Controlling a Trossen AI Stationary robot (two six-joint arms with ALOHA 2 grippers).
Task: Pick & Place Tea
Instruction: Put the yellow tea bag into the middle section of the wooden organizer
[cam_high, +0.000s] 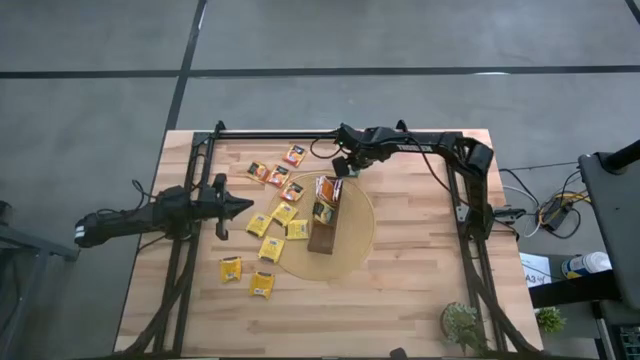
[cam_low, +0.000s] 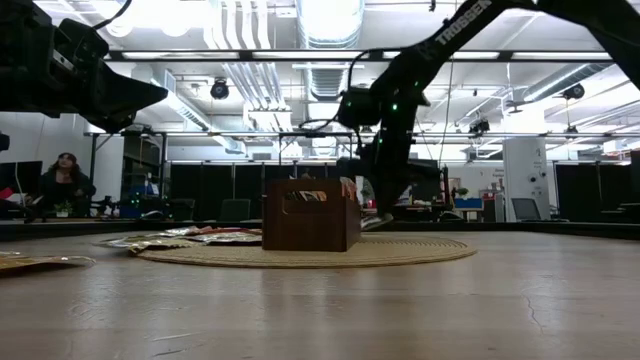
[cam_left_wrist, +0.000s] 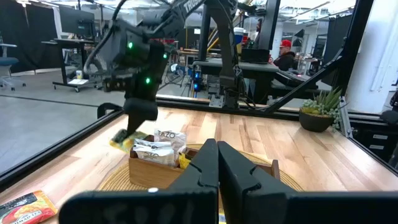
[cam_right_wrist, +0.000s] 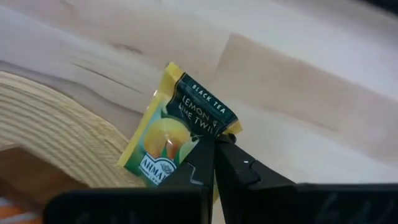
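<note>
The green-and-yellow sachet (cam_right_wrist: 180, 127) held in the right gripper near the edge of the woven round mat (cam_right_wrist: 56, 134) reads "BLACK TEA" and "LEMON & LIME TWIST", with "AHMAD" lower down. In the brown tray (cam_left_wrist: 163, 169) on that mat, the upright white sachets (cam_left_wrist: 163, 142) carry "TAZO". Above the mat, the right arm's link (cam_low: 468, 22) bears "TROSSEN" in white.

Light wooden table (cam_high: 420, 280), round woven mat (cam_high: 352, 232) lay on it, loose tea sachets (cam_high: 272, 248) scattered beside.
</note>
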